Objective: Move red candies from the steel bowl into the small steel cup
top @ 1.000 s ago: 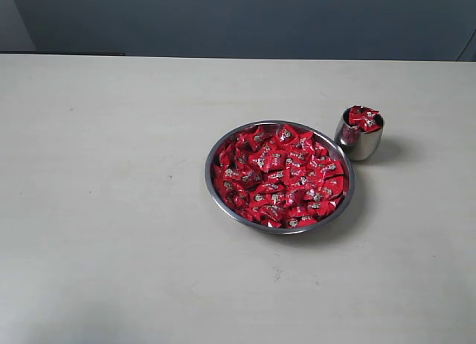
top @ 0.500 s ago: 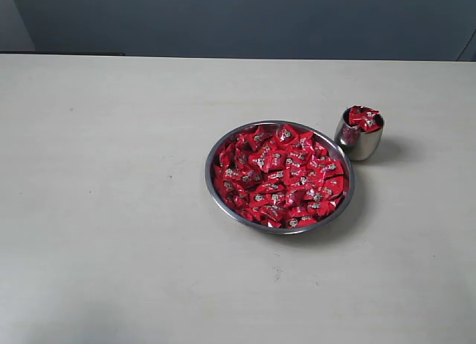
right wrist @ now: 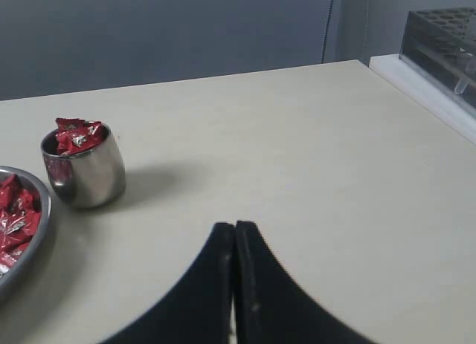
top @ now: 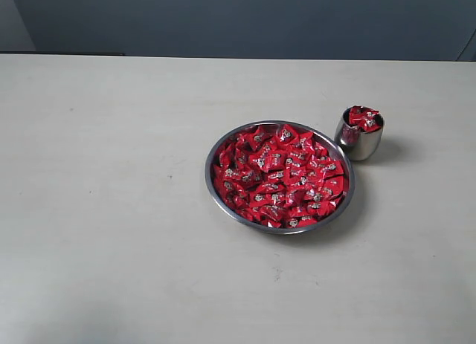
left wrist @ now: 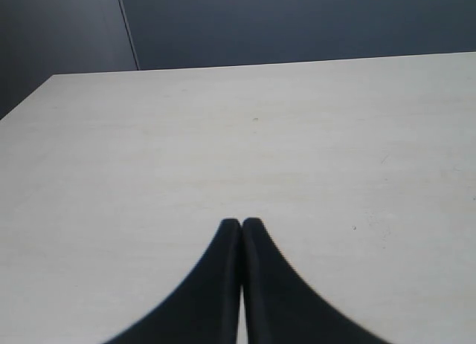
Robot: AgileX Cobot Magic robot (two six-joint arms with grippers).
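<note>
The wide steel bowl sits near the middle of the pale table, heaped with red candies. Just beyond its right rim stands the small steel cup, with red candies piled above its lip. The right wrist view shows the cup, its candies and a piece of the bowl's rim. My right gripper is shut and empty, well apart from the cup. My left gripper is shut over bare table, holding nothing. Neither gripper appears in the exterior view.
A dark rack on a white ledge stands past the table's edge in the right wrist view. A dark wall runs behind the table's far edge. The table is pale and plain.
</note>
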